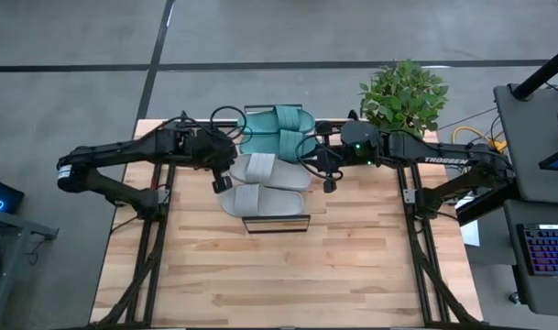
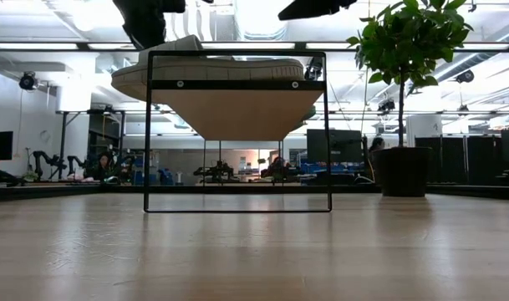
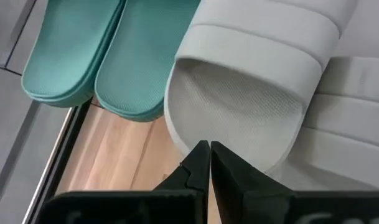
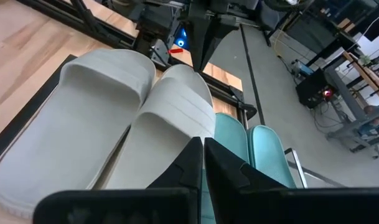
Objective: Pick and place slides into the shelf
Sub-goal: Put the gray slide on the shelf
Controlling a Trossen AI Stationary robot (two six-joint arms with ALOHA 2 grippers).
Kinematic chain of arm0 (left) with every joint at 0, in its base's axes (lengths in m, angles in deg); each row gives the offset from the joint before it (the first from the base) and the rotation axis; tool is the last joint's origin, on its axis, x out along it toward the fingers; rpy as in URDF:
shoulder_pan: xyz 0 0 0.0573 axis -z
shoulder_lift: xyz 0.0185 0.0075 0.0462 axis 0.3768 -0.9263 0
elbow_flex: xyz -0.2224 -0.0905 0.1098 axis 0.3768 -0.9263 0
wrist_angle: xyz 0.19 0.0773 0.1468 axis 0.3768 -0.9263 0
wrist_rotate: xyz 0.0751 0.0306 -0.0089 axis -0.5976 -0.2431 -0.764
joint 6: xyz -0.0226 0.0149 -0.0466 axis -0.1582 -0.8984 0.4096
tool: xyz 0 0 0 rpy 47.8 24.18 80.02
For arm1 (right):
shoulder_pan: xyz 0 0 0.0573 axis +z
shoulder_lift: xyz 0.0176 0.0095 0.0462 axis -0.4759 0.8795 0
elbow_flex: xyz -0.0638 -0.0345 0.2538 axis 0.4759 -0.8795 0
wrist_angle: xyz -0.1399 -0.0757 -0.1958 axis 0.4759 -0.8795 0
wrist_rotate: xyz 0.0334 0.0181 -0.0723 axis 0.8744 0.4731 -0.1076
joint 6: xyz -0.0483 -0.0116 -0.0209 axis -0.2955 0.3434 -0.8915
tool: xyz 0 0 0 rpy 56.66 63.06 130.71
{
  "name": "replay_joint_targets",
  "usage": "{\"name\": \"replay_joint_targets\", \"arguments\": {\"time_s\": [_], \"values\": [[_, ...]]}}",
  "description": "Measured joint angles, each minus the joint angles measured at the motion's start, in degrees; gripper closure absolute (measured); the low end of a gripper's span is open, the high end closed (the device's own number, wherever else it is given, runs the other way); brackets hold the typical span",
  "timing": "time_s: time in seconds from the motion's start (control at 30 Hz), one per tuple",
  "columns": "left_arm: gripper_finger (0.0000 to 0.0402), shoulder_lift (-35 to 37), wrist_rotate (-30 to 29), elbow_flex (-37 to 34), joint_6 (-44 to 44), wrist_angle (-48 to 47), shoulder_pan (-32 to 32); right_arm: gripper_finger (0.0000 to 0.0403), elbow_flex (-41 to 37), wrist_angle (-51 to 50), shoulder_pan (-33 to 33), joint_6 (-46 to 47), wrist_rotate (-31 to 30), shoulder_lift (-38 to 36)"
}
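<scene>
Though both arms reach in over the shelf [image 1: 277, 223] from opposite sides, neither is carrying anything: the left pincer [image 1: 223, 178] has its tips pressed together and empty, poised at the rounded end of a grey slide, and the right pincer [image 1: 328, 180] is likewise closed on nothing, hanging just beside the other end of the same pair. All four slides lie on the plank top, which stands raised on its thin black wire frame near the far middle of the table [image 1: 352, 266]. The teal pair [image 1: 277, 130] sits side by side at the far end, the grey pair [image 1: 262, 184] side by side at the near end, close against the teal ones and perhaps touching them. My guess is they were set crosswise in pairs because the plank is narrow and long; that way each pair takes one stretch of it, though the ends of the grey ones look to overhang the plank's edge slightly, as the low view suggests. With nothing left on the table itself, the placing seems done, and the shut pincers may only be nudging the grey pair straight or getting ready to draw away. A potted plant [image 1: 404, 94] stands at the table's far right corner, clear of the work. The only writing I can read is "TROSSEN" in white along the right arm [image 1: 443, 160]; the slides show no brand that I can make out.
</scene>
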Motion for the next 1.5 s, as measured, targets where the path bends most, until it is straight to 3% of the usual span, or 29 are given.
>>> {"name": "replay_joint_targets", "arguments": {"time_s": [0.23,0.7,1.03,1.5], "values": [[0.0401,-1.7,4.1,-0.7,0.0,0.6,-0.1,0.0394,-0.2,0.0,0.0,0.0,0.0,0.1],[0.0401,-6.1,4.9,-0.6,-1.9,3.9,-0.4,0.0394,-1.6,0.1,0.0,0.0,0.0,0.1],[0.0401,-6.3,11.7,-0.6,-3.5,7.3,-0.4,0.0394,-2.0,0.3,0.0,0.0,0.0,0.1],[0.0402,-11.3,15.0,0.0,-5.2,8.2,-2.3,0.0394,-2.7,0.6,0.0,0.0,0.0,0.1]]}}
